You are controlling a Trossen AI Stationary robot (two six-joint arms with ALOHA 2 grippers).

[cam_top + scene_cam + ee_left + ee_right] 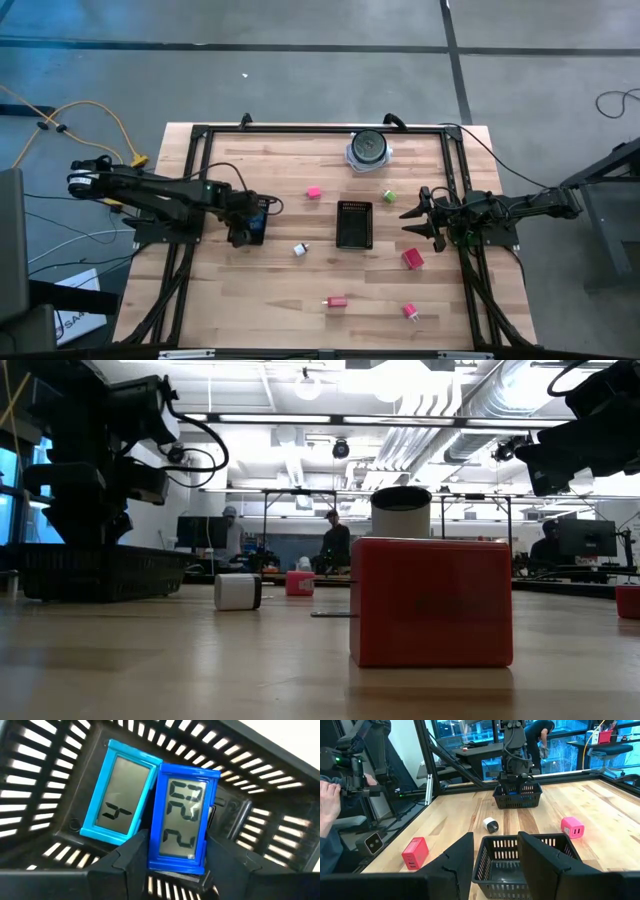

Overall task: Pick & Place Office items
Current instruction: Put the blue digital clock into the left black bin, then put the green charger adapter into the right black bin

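Jaws of our left gripper [172, 862] sit narrow around the dark blue clock [183, 817], low inside the left mesh tray [45, 795] beside the light blue clock [120, 790]. We should part them fully, then rise straight. Our right gripper [495, 865] waits, jaws narrow and empty, near the middle tray [520, 870].

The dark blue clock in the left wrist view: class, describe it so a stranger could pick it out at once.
Find the black mesh tray under the left arm. Two small digital clocks lie inside, side by side; the dark blue clock sits between the left pincer fingers. Its neighbour, the light blue clock, is paler and lies clear of the fingers.
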